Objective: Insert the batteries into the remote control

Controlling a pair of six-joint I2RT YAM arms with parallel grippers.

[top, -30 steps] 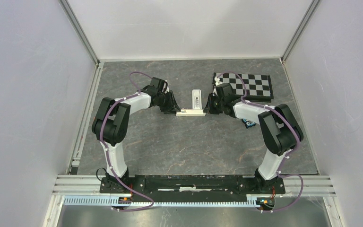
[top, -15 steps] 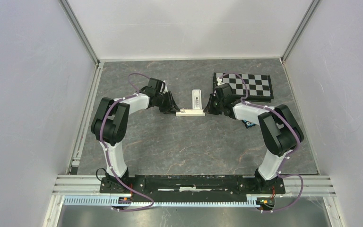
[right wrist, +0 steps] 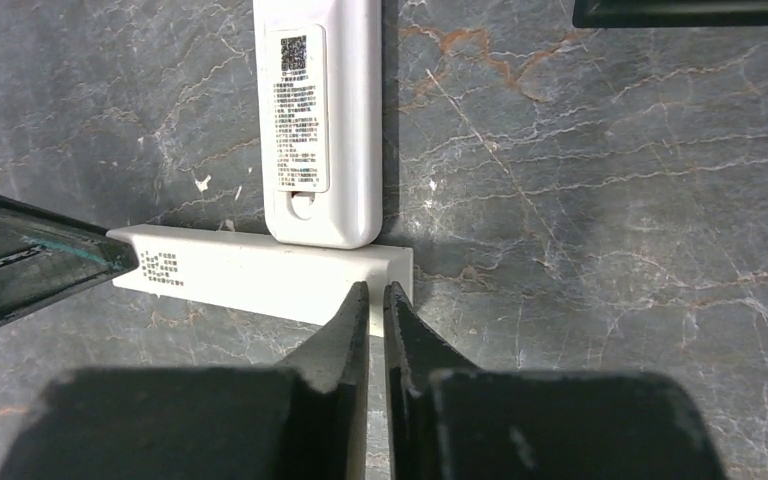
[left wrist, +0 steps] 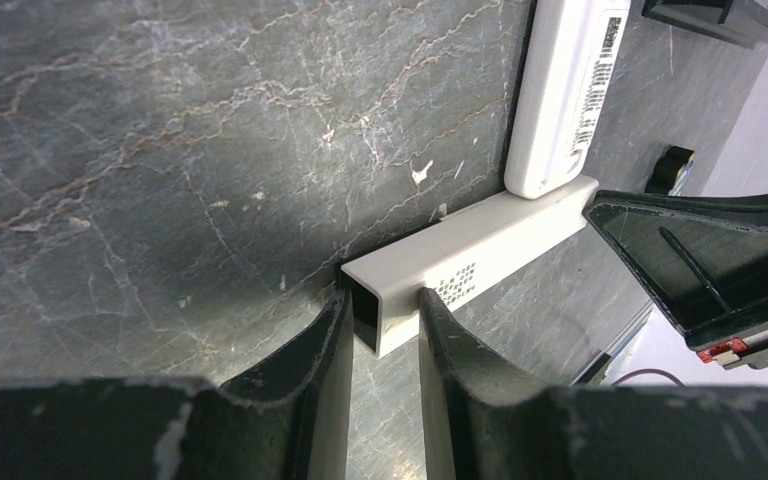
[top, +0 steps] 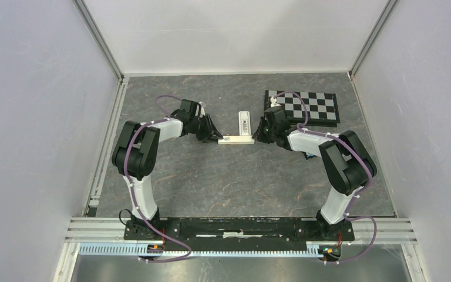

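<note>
The white remote control (top: 243, 122) lies back up, label showing, pointing away from me; it also shows in the left wrist view (left wrist: 568, 90) and the right wrist view (right wrist: 322, 120). A slimmer white hollow bar (top: 238, 140) lies crosswise against its near end. My left gripper (top: 214, 135) has its jaws closed round the bar's open left end (left wrist: 390, 290). My right gripper (top: 258, 135) is all but shut, its tips (right wrist: 377, 290) at the bar's right end (right wrist: 260, 275). A small blue thing (top: 310, 155) peeks out under the right forearm; I cannot tell whether it is the batteries.
A black-and-white checkerboard (top: 308, 106) lies flat at the back right, just behind the right wrist. Grey walls enclose the marbled table on three sides, with metal rails along the left edge (top: 108, 135) and the front.
Both grippers have closed slightly further at the bar's ends, and the bar has barely moved. The remote has stayed put.
</note>
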